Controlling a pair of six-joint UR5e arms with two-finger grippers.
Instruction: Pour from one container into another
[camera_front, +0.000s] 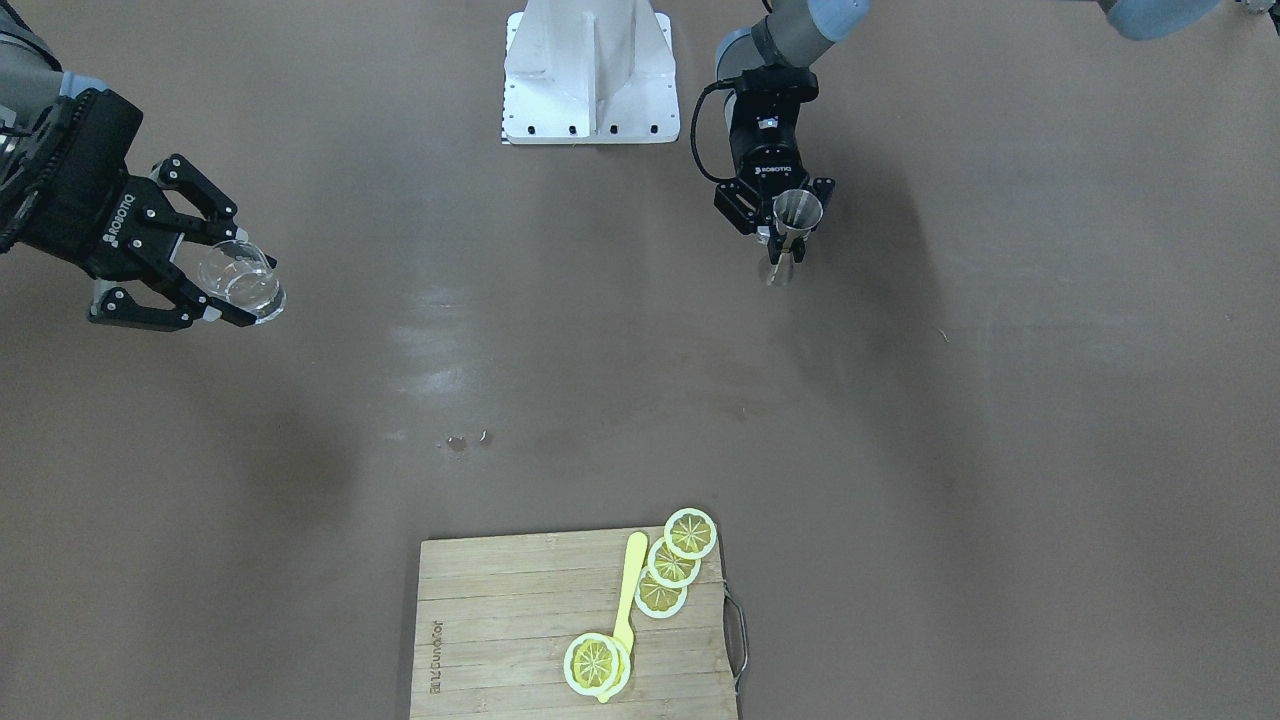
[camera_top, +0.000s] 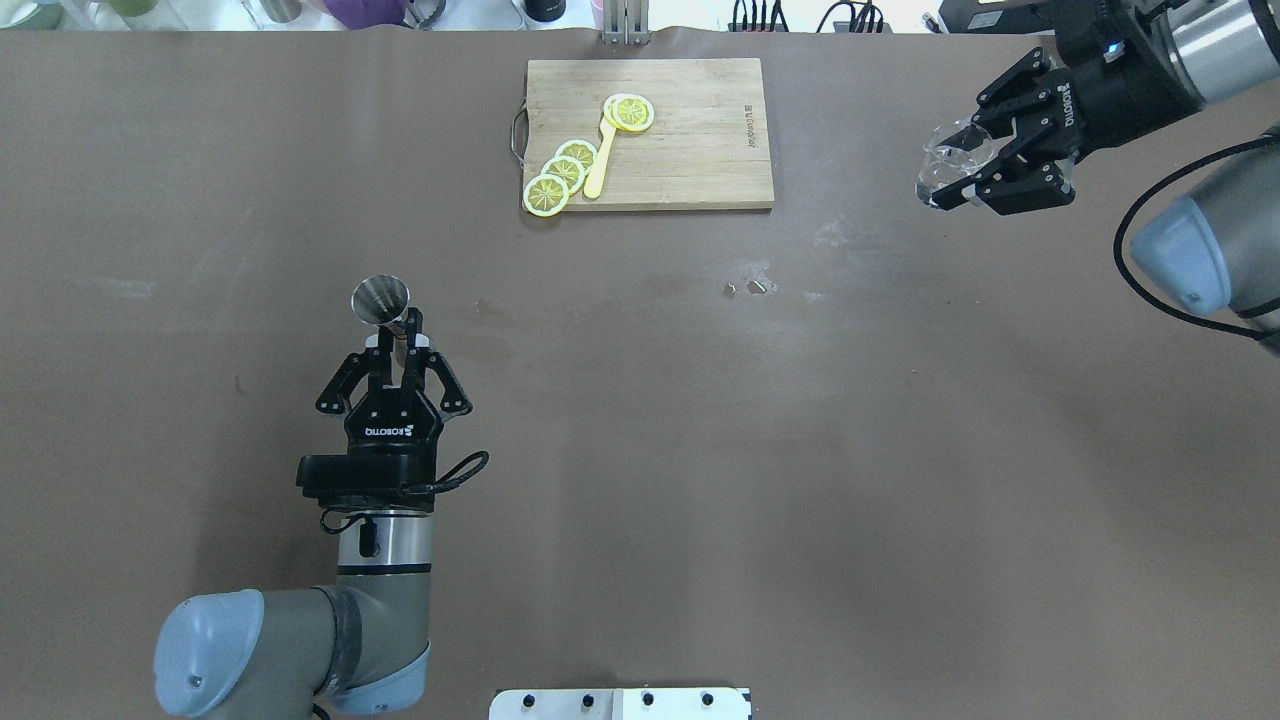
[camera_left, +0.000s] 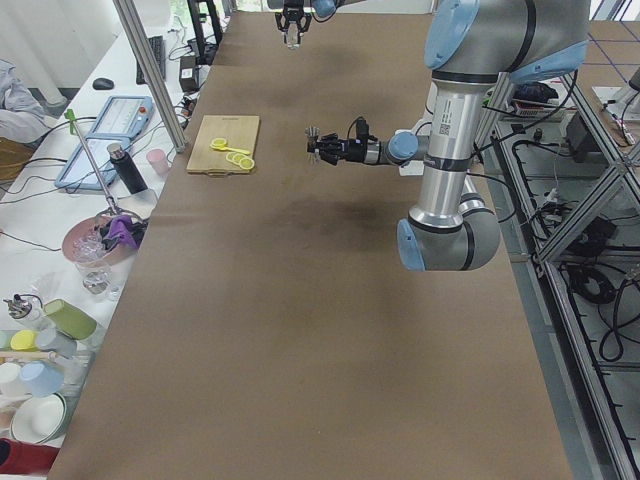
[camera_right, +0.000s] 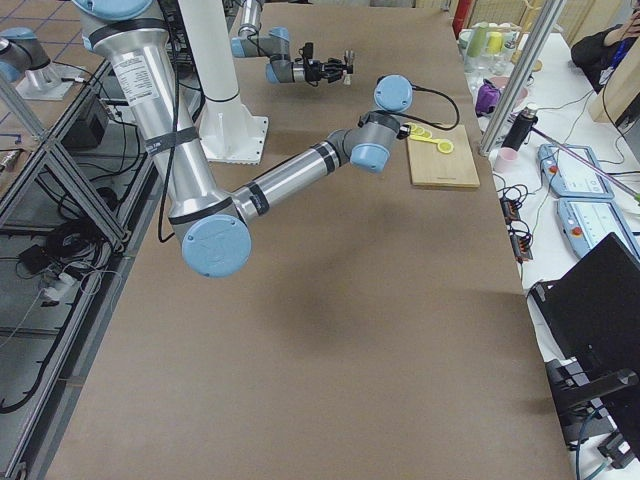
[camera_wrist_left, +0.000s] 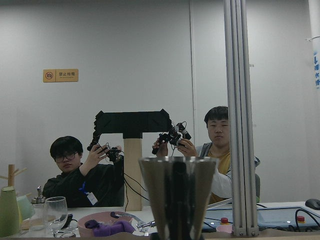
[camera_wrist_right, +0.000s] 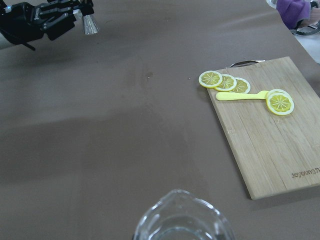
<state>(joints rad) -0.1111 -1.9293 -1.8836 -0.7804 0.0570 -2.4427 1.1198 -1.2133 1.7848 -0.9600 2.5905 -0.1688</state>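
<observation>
The small clear glass (camera_top: 953, 160) is held in the air over the table's far right part, with my right gripper (camera_top: 962, 172) shut on it. In the front-facing view the glass (camera_front: 241, 277) sits between the black fingers (camera_front: 185, 192); its rim (camera_wrist_right: 182, 220) fills the bottom of the right wrist view. The grey steel jigger (camera_top: 381, 302) stands upright above the table on the left, and my left gripper (camera_top: 397, 338) is shut on its narrow waist. The jigger (camera_front: 797, 222) and glass are far apart. Its upper cone (camera_wrist_left: 177, 192) shows close up in the left wrist view.
A wooden cutting board (camera_top: 690, 150) with lemon slices (camera_top: 560, 175) and a yellow utensil (camera_top: 600, 160) lies at the table's far middle. Small specks (camera_top: 748, 288) lie near the centre. The white robot base (camera_front: 590, 75) is at the near edge. Operators sit beyond the table.
</observation>
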